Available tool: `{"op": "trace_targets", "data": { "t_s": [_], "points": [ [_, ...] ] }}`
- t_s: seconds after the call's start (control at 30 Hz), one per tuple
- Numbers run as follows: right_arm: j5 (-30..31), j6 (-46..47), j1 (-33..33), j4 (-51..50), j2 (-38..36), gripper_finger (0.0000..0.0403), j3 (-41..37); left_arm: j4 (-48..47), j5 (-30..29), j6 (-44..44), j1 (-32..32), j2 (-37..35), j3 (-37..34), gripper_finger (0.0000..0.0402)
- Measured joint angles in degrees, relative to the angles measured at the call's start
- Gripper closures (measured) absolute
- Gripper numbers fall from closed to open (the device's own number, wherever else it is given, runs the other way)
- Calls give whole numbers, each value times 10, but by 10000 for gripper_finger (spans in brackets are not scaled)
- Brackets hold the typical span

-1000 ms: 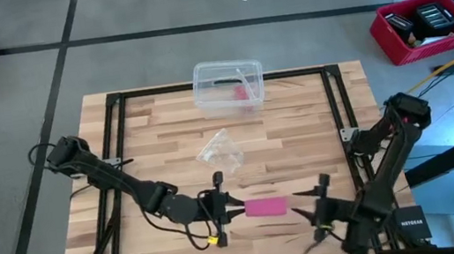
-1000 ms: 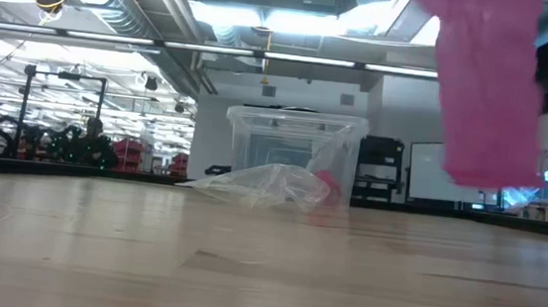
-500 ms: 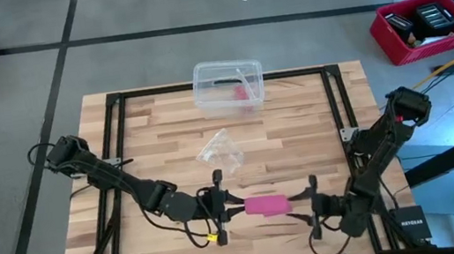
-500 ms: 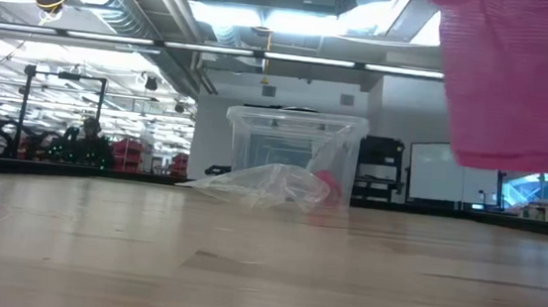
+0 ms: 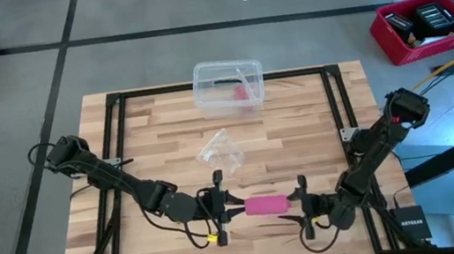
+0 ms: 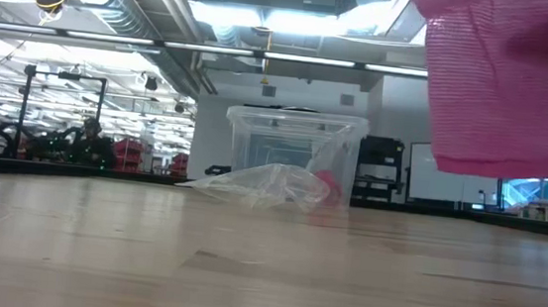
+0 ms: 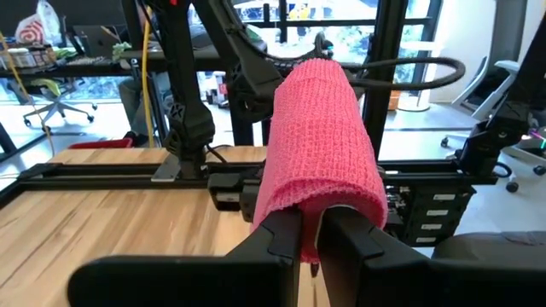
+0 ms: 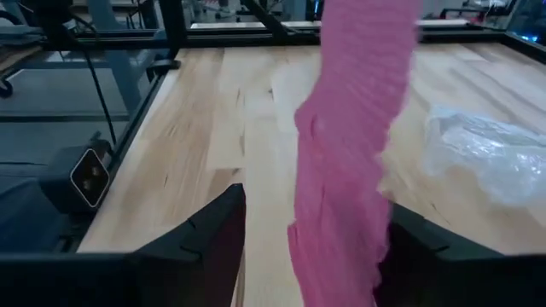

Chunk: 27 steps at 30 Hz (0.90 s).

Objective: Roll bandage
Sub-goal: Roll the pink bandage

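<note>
We judge the rolling partly done. The bandage hangs as a rolled pink cylinder above the near edge of the tabletop, between the two hands, with a loose strip hanging down. The left hand is pinching one end of it, fingers pressed together on the fabric. The right hand stands spread, the loose end lying between its fingers; we cannot confirm contact. Winding the strip remains.
</note>
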Motion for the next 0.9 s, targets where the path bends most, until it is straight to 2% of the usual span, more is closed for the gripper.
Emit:
{"op": "trace_targets", "data": {
  "t_s": [0.23, 0.37, 0.47, 0.63, 0.67, 0.9],
  "points": [
    [33, -22, 0, 65, 46, 198, 0, 38, -4, 8, 1, -7, 0, 380],
    [33, -46, 0, 108, 62, 207, 0, 40, -4, 15, 1, -7, 0, 380],
    [30, -62, 0, 134, 64, 247, 0, 57, -4, 30, 1, -7, 0, 380],
    [28, -61, 0, 139, 64, 374, 6, 76, -4, 48, 3, -7, 0, 380],
    [28, -63, 0, 139, 64, 387, 7, 77, -5, 51, 4, -7, 0, 380],
    [21, -91, 10, 132, 64, 397, 32, 145, -5, 88, 20, -7, 0, 380]
  ]
}}
